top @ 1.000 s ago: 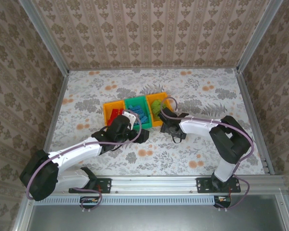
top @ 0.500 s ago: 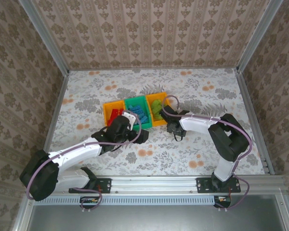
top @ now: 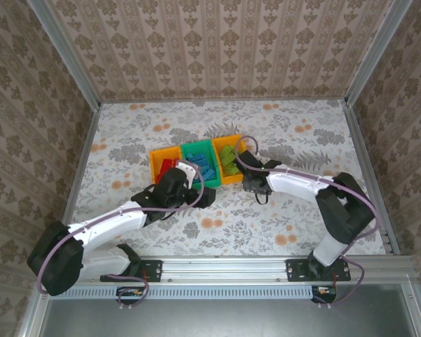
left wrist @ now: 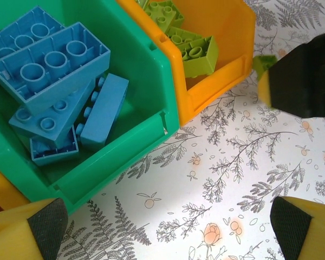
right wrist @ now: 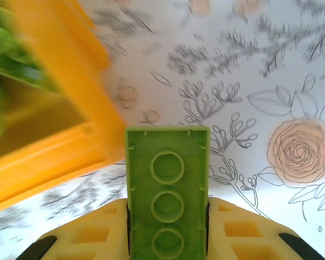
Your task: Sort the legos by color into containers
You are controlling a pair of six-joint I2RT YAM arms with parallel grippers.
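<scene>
Since the right tool (top: pixel 252 182) is pinching a lime green lego (right wrist: pixel 168 179) by its long sides, its hollow underside with 3 rings facing the wrist camera, just off the near corner of the right orange bin (left wrist: pixel 216 81) in the middle of the desk (top: pixel 302 225), the step in hand looks like the drop. Raise the brick above the bin wall, carry it toward the far edge until it hangs over the lime bricks (left wrist: pixel 197 54), then spread the fingers. The left tool (left wrist: pixel 168 233), spread wide, hovers by the green bin (left wrist: pixel 124 146) of blue bricks (left wrist: pixel 49 65); leave it parked to avoid a clash.
</scene>
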